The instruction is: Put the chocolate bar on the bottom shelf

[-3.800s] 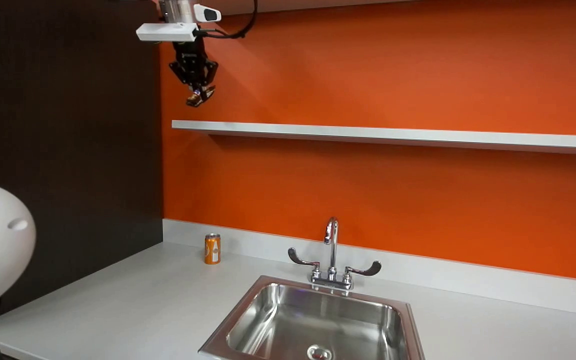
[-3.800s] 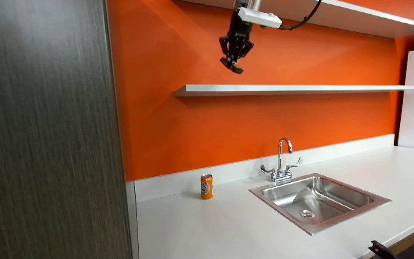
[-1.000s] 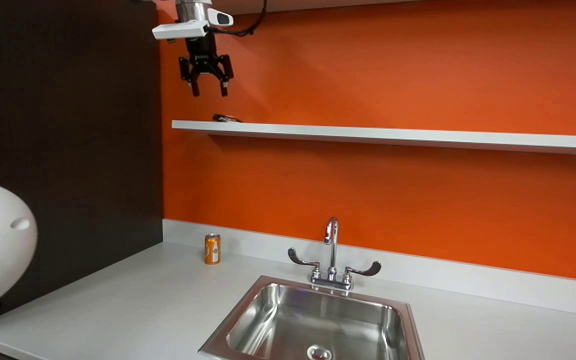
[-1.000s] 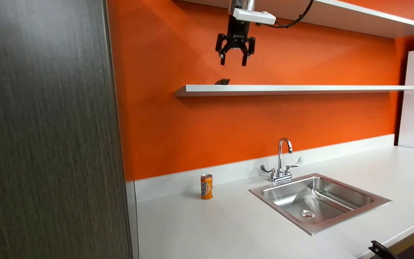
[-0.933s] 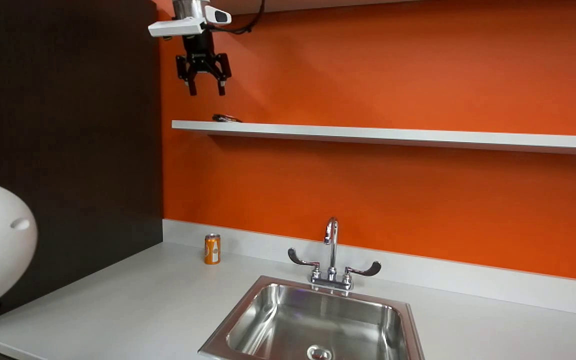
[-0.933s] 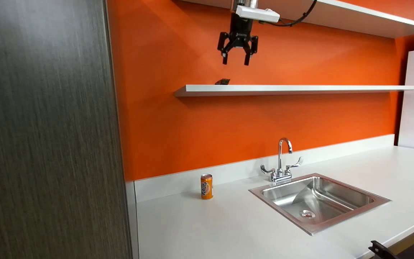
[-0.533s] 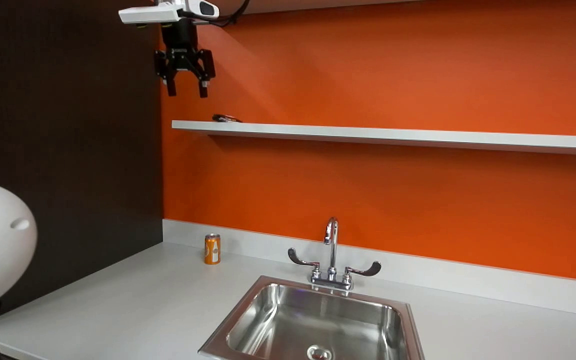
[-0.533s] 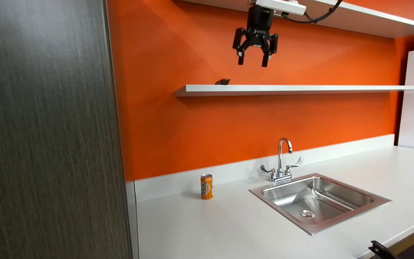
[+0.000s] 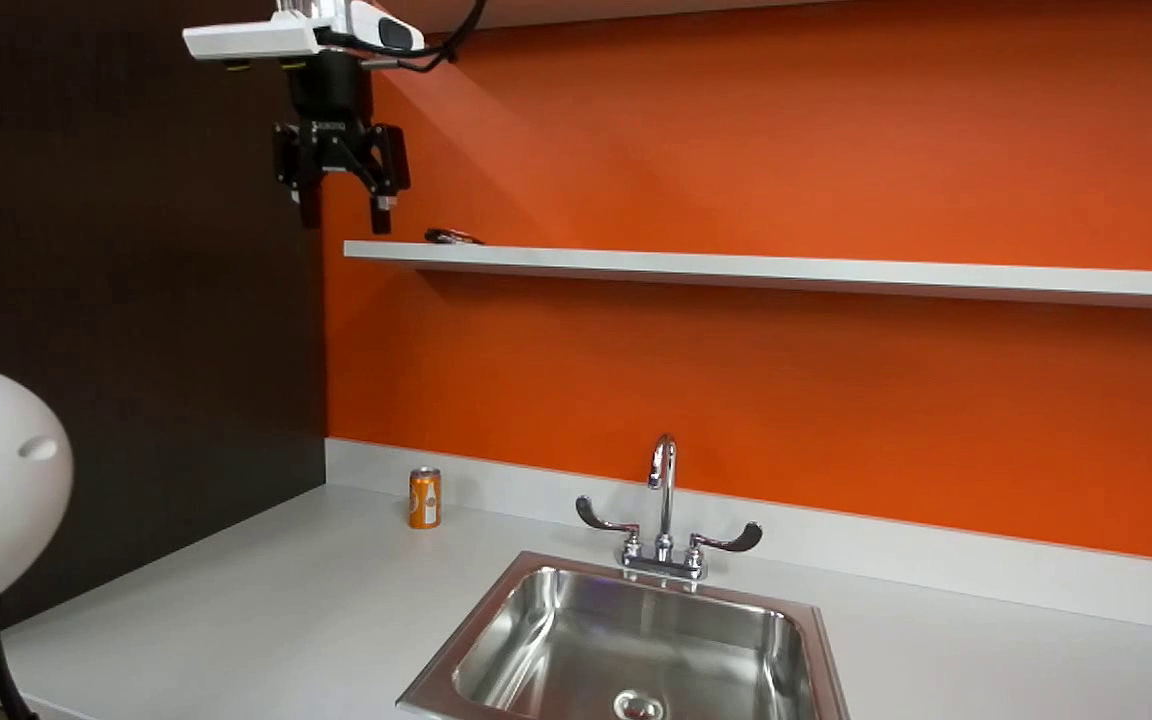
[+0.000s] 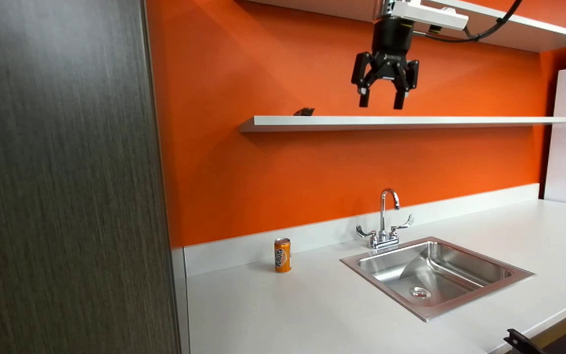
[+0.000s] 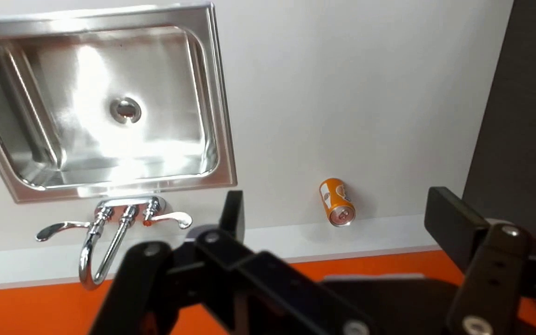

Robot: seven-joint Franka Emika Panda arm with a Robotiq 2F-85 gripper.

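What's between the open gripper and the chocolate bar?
No object: in both exterior views, only the orange wall shows in the gap between the gripper and the chocolate bar.

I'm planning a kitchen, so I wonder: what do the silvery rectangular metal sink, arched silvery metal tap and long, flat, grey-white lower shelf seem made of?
Sink: probably satin stainless steel, given its soft, smeared reflections. Tap: likely polished chrome-plated metal, judging by its crisp, mirror-like highlights. Lower shelf: perhaps smooth laminate; its plain, even face hides the core.
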